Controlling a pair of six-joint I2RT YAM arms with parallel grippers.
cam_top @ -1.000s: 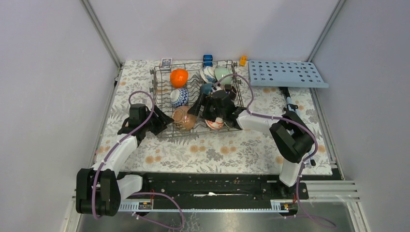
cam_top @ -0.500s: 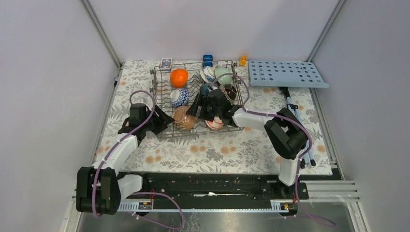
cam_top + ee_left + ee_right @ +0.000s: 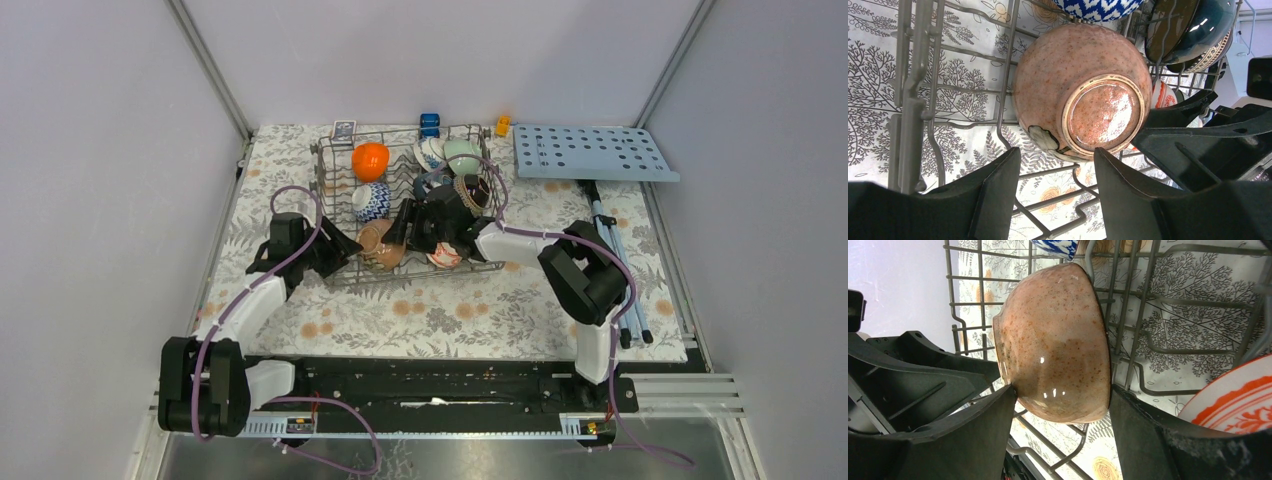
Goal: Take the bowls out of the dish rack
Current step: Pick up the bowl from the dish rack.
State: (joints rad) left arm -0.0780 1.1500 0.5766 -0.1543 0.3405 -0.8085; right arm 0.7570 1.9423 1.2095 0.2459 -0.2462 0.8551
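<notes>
The grey wire dish rack (image 3: 335, 180) stands mid-table and holds several bowls: orange (image 3: 370, 160), blue-and-white (image 3: 371, 200), pale green (image 3: 462, 153), dark brown (image 3: 474, 190), red-and-white (image 3: 443, 258). A speckled brown bowl (image 3: 378, 247) lies on its side at the rack's front left. My right gripper (image 3: 1063, 392) is open inside the rack, with its fingers straddling this bowl (image 3: 1055, 345) close against its sides. My left gripper (image 3: 1057, 156) is open and empty just inside the rack's left edge, facing the bowl's foot (image 3: 1103, 115).
A light-blue board with holes (image 3: 590, 152) lies at the back right. Small blue (image 3: 430, 123) and orange (image 3: 502, 125) items and a card (image 3: 343, 128) sit behind the rack. Thin rods (image 3: 625, 300) lie at the right. No rack wires stand between my left gripper and the bowl.
My right gripper has barely moved inside the rack and still straddles the speckled brown bowl. My left arm has barely moved.
</notes>
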